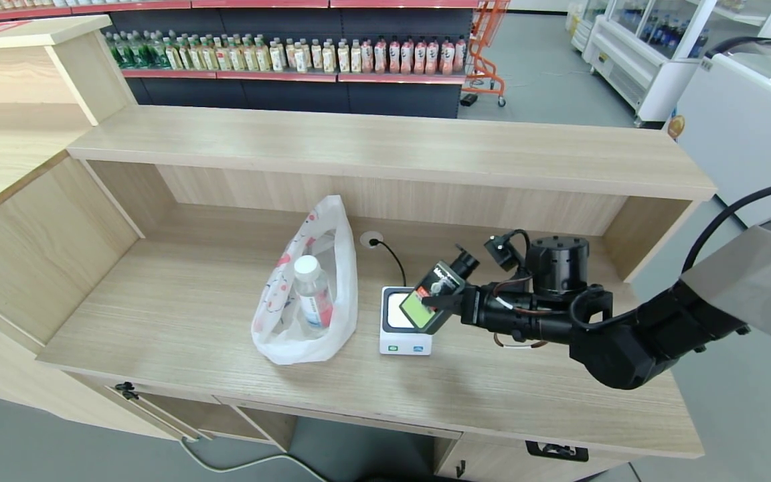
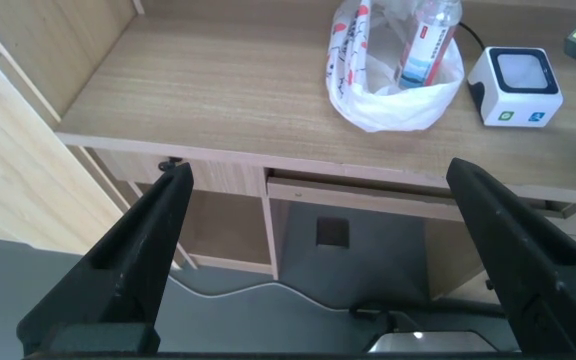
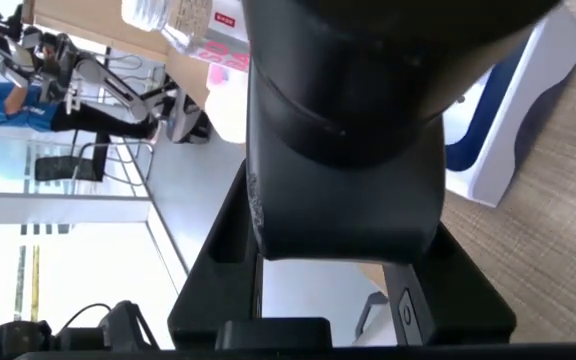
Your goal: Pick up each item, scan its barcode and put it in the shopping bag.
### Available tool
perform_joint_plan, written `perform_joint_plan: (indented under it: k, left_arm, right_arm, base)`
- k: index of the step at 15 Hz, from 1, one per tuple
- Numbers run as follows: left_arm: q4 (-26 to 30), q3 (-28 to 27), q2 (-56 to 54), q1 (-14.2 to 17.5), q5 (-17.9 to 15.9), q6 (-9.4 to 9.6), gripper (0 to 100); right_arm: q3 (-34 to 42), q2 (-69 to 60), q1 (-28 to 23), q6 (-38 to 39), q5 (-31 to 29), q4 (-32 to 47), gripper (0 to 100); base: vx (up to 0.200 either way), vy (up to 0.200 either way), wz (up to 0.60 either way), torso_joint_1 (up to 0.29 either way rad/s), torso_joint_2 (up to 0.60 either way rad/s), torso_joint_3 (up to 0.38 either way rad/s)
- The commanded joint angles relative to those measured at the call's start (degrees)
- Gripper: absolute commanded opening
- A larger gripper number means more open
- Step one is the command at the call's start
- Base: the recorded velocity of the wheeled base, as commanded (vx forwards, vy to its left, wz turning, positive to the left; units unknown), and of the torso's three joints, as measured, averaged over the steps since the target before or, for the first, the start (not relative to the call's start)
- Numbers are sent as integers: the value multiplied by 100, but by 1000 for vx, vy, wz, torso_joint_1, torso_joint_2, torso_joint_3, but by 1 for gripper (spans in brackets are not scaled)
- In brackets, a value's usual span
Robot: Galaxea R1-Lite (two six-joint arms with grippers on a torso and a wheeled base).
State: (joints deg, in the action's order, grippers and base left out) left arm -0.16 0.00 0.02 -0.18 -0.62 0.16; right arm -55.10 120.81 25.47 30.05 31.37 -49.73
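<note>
Bag [image 1: 342,294] of white plastic with red print stands open on the wooden counter [image 1: 178,314], a little left of the middle. A clear water bottle [image 1: 310,294] with a white cap stands upright inside it. Higher up, in front of the counter's front edge and near a drawer [image 2: 348,195], hangs the left gripper [image 2: 320,180]. Its two dark fingers [image 2: 128,260] are spread wide and hold nothing. Just to the right of the bag, apart from it, the small white scanner [image 1: 404,338] sits on the counter. A black cable [image 1: 395,258] runs from behind it to a round hole near the back wall. Over the scanner's window a dark bottle [image 1: 419,311] with a green label is held tilted, its black cap pointing back and to the right. I cannot tell if it touches the scanner. The right gripper [image 1: 442,301] is closed on this bottle from the right side, and its arm reaches in over the right part of the counter.
</note>
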Motion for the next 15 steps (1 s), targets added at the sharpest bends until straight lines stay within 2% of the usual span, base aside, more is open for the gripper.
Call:
perform_joint_plan:
  k: [1, 5, 11, 15]
  left_arm:
    - [-2, 0, -2, 1, 1, 2, 100]
    - [-2, 0, -2, -8, 1, -7, 100]
    - [-2, 0, -2, 1, -8, 2, 100]
    - [-2, 0, -2, 1, -8, 11, 100]
  right_arm:
    - [-88, 83, -94, 1, 71, 16, 0]
    - [-106, 206, -182, 1, 353, 7, 0]
    - [-528, 461, -349, -17, 405, 68, 0]
    - [-589, 628, -367, -43, 397, 112, 0]
  base:
    - [0, 0, 0, 0, 0, 0]
    - [0, 0, 0, 0, 0, 0]
    - [0, 200, 0, 0, 5, 1]
    - [0, 0, 0, 0, 0, 0]
